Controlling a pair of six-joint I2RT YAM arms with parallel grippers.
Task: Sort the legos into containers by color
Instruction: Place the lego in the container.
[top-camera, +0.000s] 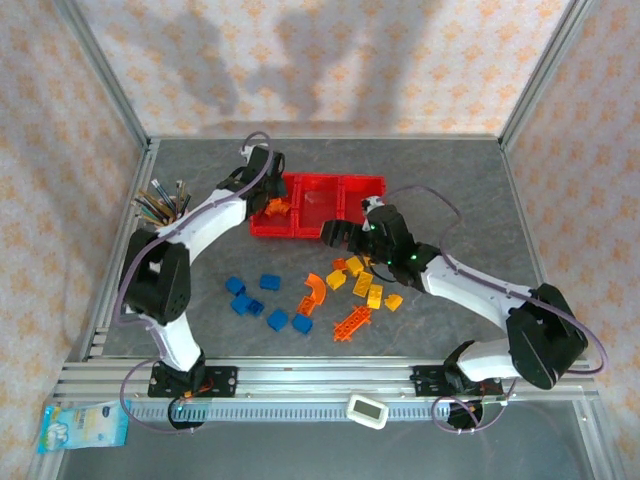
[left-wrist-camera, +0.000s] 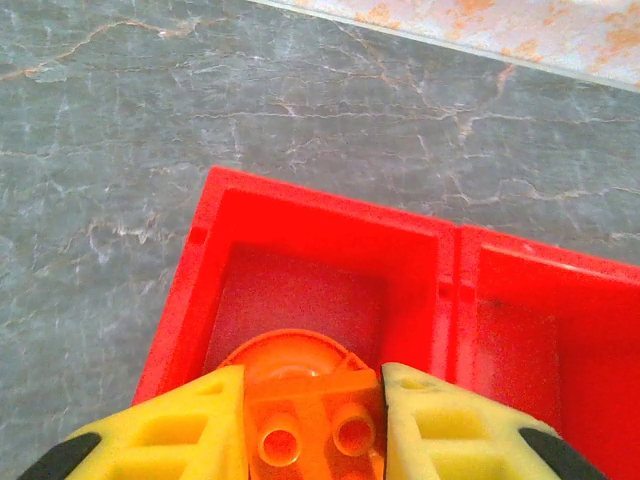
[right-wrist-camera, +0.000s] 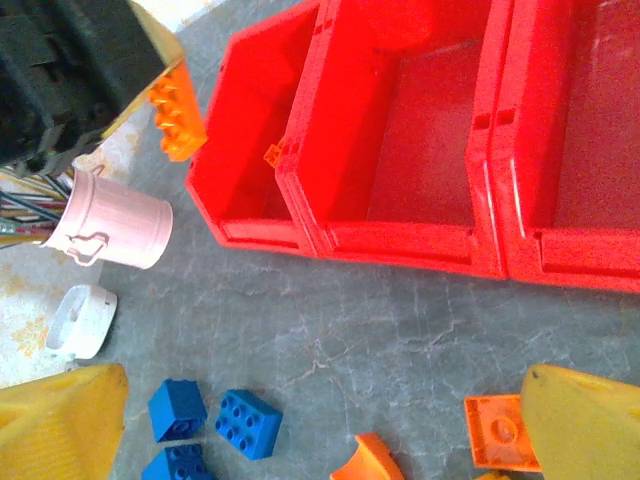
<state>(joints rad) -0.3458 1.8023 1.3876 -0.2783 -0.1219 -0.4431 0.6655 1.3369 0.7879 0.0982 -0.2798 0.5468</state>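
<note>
- Holding an orange brick (left-wrist-camera: 310, 425) between its yellow fingers (left-wrist-camera: 180, 430), the left claw (left-wrist-camera: 312, 400) hung above the leftmost compartment of the red containers (left-wrist-camera: 320, 205), and the brick's studs faced the wrist camera.
- From overhead, the left claw (top-camera: 274, 205) sat over the left end of the containers (top-camera: 318, 200), which lay toward the far edge of the counter (top-camera: 450, 180), about midway across.
- A small orange piece (right-wrist-camera: 272, 153) showed against the inner wall of that leftmost compartment.
- The right claw (top-camera: 338, 233) stood just in front of the containers' near wall. Its fingers (right-wrist-camera: 60, 430) were spread wide and held nothing.
- The loose legos lay on the counter between the containers and the near edge:
  - The blue bricks (top-camera: 255, 300) were grouped toward the left.
  - A curved orange piece (top-camera: 314, 290) and an orange lattice piece (top-camera: 351, 323) lay near the middle.
  - The yellow bricks (top-camera: 368, 288) were clustered just right of those, below the right claw.
- Under the right claw, three blue bricks (right-wrist-camera: 245, 422), a curved orange piece and a flat orange piece (right-wrist-camera: 500, 432) rested on the counter.
- A pink pencil cup (right-wrist-camera: 110, 225) stood near the left edge, beside the left end of the containers.
</note>
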